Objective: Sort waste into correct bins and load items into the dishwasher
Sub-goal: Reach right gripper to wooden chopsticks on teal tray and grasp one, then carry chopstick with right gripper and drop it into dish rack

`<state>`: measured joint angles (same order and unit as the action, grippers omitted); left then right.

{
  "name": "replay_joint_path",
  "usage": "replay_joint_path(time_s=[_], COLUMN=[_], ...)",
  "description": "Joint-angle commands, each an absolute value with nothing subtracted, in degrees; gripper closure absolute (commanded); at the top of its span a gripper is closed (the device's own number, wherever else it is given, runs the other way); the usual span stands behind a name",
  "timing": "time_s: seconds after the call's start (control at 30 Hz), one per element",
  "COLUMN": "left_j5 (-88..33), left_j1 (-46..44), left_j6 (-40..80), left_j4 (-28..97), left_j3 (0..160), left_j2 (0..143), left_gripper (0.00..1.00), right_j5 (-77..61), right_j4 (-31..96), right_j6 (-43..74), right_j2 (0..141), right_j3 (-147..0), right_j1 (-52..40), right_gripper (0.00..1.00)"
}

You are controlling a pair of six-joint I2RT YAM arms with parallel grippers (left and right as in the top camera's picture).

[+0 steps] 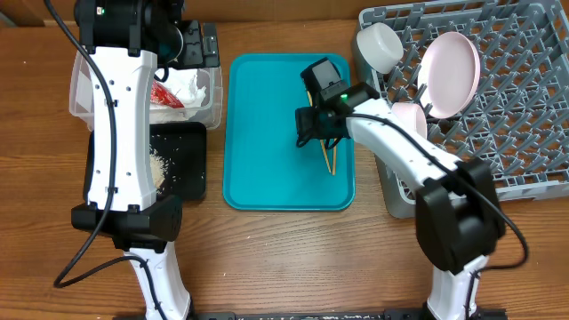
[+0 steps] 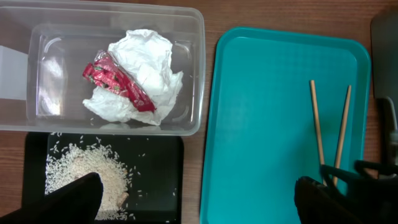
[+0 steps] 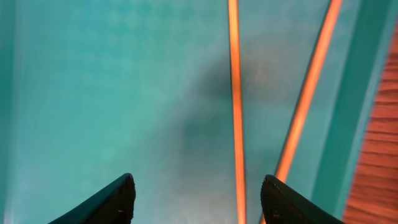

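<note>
Two chopsticks [image 3: 236, 112] lie on the teal tray [image 3: 93, 93] beneath the right gripper [image 3: 197, 186], one running between its partly open, empty fingers [image 3: 106, 202], the other angling past one fingertip, while the left gripper [image 2: 196, 193] hangs fully open and empty.

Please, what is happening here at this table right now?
The right pincer, open, hangs over the two chopsticks on the teal tray, with one between its jaws, not yet gripped. The napkin and red wrapper lie in the clear tub, the rice on the black tray. The plate stands in the grey rack.
</note>
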<state>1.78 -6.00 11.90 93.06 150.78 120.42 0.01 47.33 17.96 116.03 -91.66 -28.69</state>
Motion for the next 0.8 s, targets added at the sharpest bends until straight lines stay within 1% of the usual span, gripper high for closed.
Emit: replay_joint_path(time_s=[0.0,0.1,0.17,0.27,0.43,0.63,0.77], left_j5=[0.54,-0.05,-0.69,-0.69,-1.13,-0.91,0.21], left_j1=[-6.39,-6.42,-6.39,-6.39,-6.39,-6.31,-6.33], left_j6=[12.47,12.49,12.47,12.47,12.86,22.59,25.65], left_j4=[92.95,92.90,92.77,92.75,93.25,95.02,95.79], left_j3=[151.63,151.63,151.63,151.61,151.61,151.61,151.59], left_j2=[119.70,119.70,119.70,119.70,119.70,119.70,119.70], left_gripper=[0.00,0.00,0.00,0.00,0.00,0.01,0.00], right_j5=[0.12,-0.10,-0.10,0.16,2.96,2.98,3.60], right_j4=[47.64,47.27,46.96,46.61,44.80,43.59,43.40], right_j6=[18.09,19.18,19.18,19.11,19.09,15.84,13.43], right_j2=[106.21,103.61,103.79,105.60,111.66,120.16,123.90], right_j3=[-93.91,-93.91,-93.84,-93.80,-93.80,-93.80,-93.80], right_j1=[-25.98,-24.53,-24.40,-24.86,-25.71,-25.85,-26.20], right_gripper=[0.33,0.33,0.36,0.39,0.40,0.41,0.44])
